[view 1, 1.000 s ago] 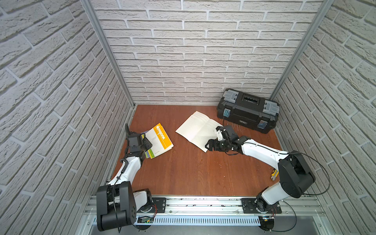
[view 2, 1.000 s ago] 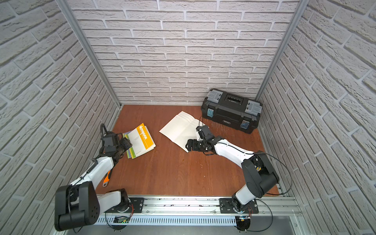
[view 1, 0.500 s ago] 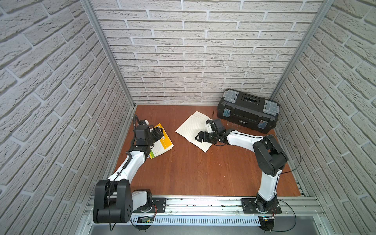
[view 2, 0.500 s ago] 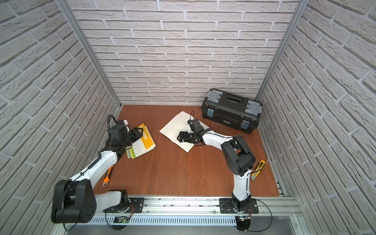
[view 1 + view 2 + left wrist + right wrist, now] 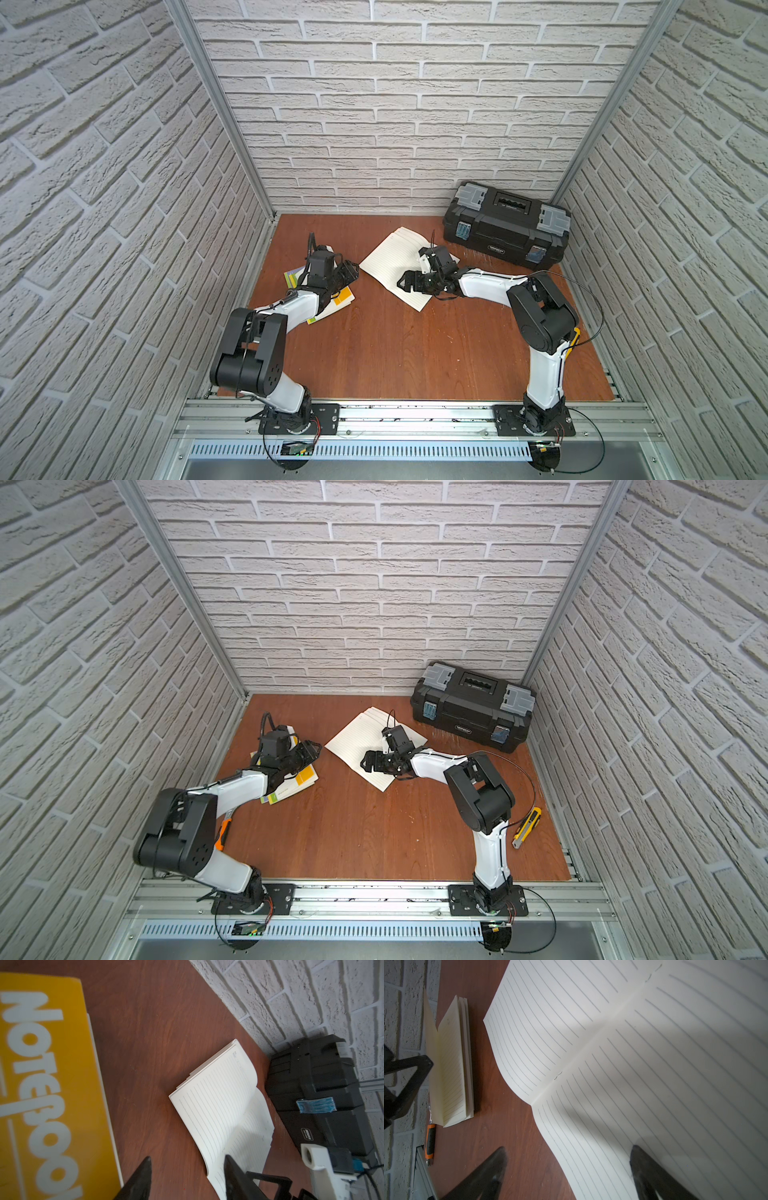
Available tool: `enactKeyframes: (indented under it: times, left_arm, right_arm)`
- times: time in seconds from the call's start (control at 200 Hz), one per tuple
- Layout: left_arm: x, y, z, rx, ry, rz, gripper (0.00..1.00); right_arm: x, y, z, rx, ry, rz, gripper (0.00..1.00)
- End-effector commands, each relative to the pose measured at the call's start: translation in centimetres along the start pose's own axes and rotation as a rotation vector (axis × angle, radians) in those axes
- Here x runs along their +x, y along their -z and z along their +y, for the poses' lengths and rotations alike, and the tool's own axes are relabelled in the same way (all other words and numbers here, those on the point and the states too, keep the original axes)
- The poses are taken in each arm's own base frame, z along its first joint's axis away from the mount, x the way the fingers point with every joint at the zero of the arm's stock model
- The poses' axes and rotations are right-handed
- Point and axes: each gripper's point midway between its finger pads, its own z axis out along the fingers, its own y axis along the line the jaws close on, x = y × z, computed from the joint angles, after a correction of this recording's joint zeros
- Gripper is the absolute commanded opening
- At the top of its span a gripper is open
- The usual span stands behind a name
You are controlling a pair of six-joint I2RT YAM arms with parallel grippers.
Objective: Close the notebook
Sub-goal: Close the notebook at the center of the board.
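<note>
**Right arm lines up on the edge of an open page**

An open lined notebook [image 5: 388,259] lies spread on the reddish wood-grain desk [image 5: 395,353], just below the centre of the frame in both top views. One corner is near a black plastic toolbox [image 5: 505,226] in the upper right. The right end effector [image 5: 569,1152] hangs low over the notebook's near corner, jaws wide apart with nothing gripped. In the right wrist view one dark finger sits over bare desk and its partner over the ruled paper, so the page edge runs between them. The left end effector [image 5: 187,1157] is also parted and empty. It is poised over bare desk just beside a second, yellow-covered notebook [image 5: 41,1064], left of centre.

By my reading the job is at the approach stage: nothing is gripped and both halves lie open. The next move seems to call for slipping a finger under the outer leaves of one half and pinching them. That half would then swing over the centre fold onto its twin.

The cream paper looks thin and limp, bowing in soft waves at the edges, and the leaves fan loosely at the far corner. A shallow pinch could lift a single sheet rather than the whole half. The crease, with small dark marks like staples, should serve as the hinge.
</note>
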Motion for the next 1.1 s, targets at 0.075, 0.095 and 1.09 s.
enactKeyframes:
  times: [0.075,0.095,1.09]
  left_arm:
    - [-1.2,-1.8,-1.9,0.057,0.037,-0.061,0.54]
    - [-1.2,-2.0,-1.9,0.059,0.042,-0.062,0.54]
    - [-0.8,-7.0,0.4,0.039,0.125,-0.074,0.45]
  right_arm:
    - [2.7,-1.1,-1.6,0.029,-0.028,0.065,0.92]
    - [2.8,-1.1,-1.7,0.029,-0.03,0.067,0.92]
    - [3.7,-1.3,-1.8,0.01,-0.035,0.082,0.92]
